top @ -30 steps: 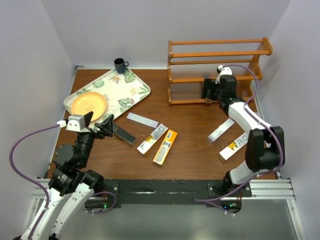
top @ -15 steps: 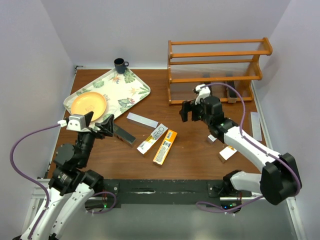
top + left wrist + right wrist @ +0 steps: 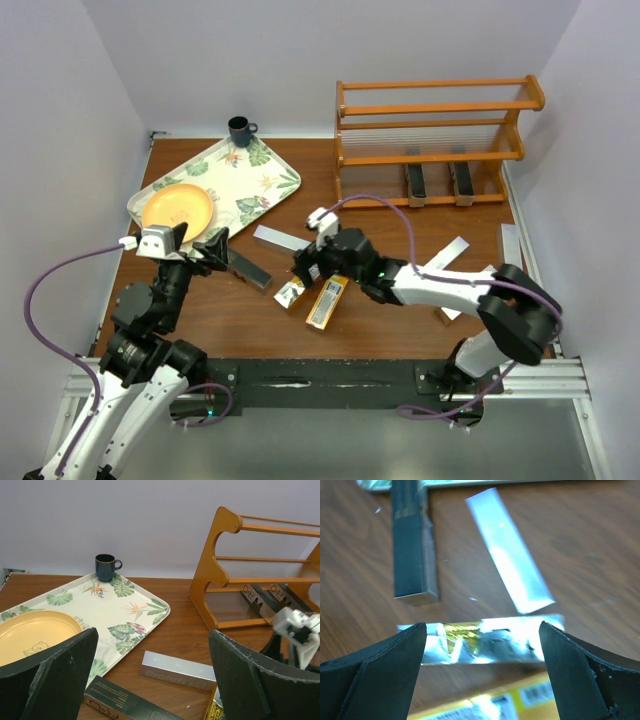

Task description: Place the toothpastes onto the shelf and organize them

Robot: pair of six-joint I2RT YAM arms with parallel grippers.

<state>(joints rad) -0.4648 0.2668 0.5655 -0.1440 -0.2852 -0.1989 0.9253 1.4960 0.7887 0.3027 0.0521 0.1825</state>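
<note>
The orange-brown shelf stands at the back right, with two black toothpaste boxes on its bottom tier. My right gripper is open, low over a white-and-yellow box that lies between its fingers in the right wrist view. An orange box lies beside it. A silver box and a black box lie to the left. My left gripper is open and empty by the black box. Two silver boxes and a white-orange box lie at the right.
A leaf-patterned tray with a yellow plate lies at the back left. A dark mug stands on its back corner. White walls close in on the table on three sides.
My right arm left the shelf, where a second black box now lies on the bottom tier, and swung left and down over the boxes in the middle. The left arm stayed put.
</note>
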